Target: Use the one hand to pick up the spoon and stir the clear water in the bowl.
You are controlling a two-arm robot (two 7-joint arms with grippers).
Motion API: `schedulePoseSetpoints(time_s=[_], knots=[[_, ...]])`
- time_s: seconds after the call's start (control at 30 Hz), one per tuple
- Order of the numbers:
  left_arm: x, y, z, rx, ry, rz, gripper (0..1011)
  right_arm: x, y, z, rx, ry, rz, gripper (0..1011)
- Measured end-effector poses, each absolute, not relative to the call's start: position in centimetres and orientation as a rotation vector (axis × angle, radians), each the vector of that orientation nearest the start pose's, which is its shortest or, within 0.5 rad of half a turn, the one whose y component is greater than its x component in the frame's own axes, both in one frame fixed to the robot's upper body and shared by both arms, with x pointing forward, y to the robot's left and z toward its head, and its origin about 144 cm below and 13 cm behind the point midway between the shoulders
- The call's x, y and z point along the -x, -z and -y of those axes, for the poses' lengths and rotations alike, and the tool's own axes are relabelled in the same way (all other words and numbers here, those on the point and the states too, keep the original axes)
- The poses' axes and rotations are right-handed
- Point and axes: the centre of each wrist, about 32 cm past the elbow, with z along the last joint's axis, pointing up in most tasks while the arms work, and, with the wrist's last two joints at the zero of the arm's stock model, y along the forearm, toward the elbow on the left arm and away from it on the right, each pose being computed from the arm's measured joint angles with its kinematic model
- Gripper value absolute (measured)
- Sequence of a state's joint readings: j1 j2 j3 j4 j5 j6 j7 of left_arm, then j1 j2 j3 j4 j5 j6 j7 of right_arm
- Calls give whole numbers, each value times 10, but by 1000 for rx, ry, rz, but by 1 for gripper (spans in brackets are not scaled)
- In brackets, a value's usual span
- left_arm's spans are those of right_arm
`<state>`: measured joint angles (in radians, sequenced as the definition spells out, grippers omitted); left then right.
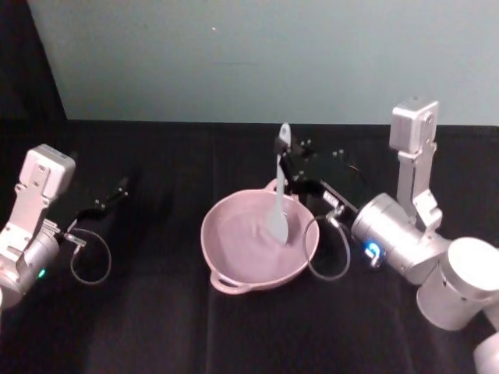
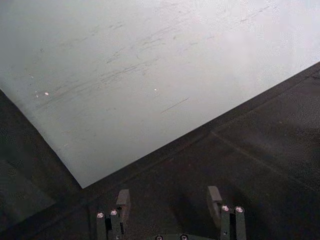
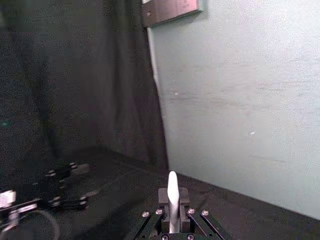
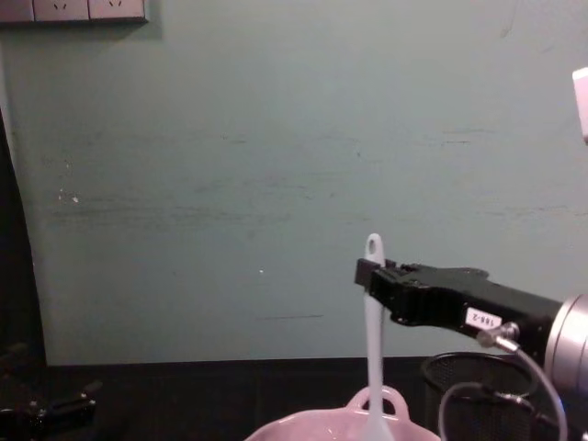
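1. Bowl (image 1: 238, 238), pale pink, is the landmark: well to its left the left gripper (image 2: 169, 207) sits idle, fingers spread wide and empty.
2. Inside the bowl the white spoon (image 1: 278, 195) stands nearly upright, head dipped in; a wide sweep could slop water over the rim.
3. Above the bowl's far side, the right gripper (image 4: 369, 273) pinches the handle near its tip; so high a grip may let the spoon pivot.
4. Just right of the bowl, the black mesh cup (image 4: 469, 390) and a cable loop (image 1: 331, 253) could snag.

The right gripper (image 1: 284, 170) clamps the slim white spoon (image 1: 278, 204) near its handle tip, holding it upright, head down inside the pale pink bowl (image 1: 209, 234), mid-table.
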<state>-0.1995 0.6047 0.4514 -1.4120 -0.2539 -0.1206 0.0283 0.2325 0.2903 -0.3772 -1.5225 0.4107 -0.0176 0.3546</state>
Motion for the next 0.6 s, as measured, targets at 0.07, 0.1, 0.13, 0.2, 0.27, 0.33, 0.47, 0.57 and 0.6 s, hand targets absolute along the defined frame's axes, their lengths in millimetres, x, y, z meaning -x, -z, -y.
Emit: schedulePoseSetpoints(time_s=[0.07,0.1,0.13,0.2,0.27,0.33,0.47,0.57,0.6], knots=[[-489,-1140,-310,-304,-1248,285,1011,-500,-1184,198,-106,855,14,113],[-489,-1140,-310,-304,-1248,285,1011,-496,-1184,194,-111,840,11,113],[-489,-1140,-310,-305,-1248,285,1011,-494,-1183,192,-113,834,8,112],[-489,-1140,-310,-304,-1248,285,1011,-490,-1183,184,-123,812,2,113],[-489,-1140,-310,-304,-1248,285,1011,-488,-1183,177,-133,793,-3,113],[-489,-1140,-310,-304,-1248,285,1011,-489,-1183,173,-140,786,-5,112],[-489,-1140,-310,-304,-1248,285,1011,-495,-1181,165,-152,776,-12,113],[-489,-1140,-310,-304,-1248,285,1011,-504,-1179,160,-164,774,-22,113],[-489,-1140,-310,-304,-1248,285,1011,-506,-1178,159,-167,776,-26,113]])
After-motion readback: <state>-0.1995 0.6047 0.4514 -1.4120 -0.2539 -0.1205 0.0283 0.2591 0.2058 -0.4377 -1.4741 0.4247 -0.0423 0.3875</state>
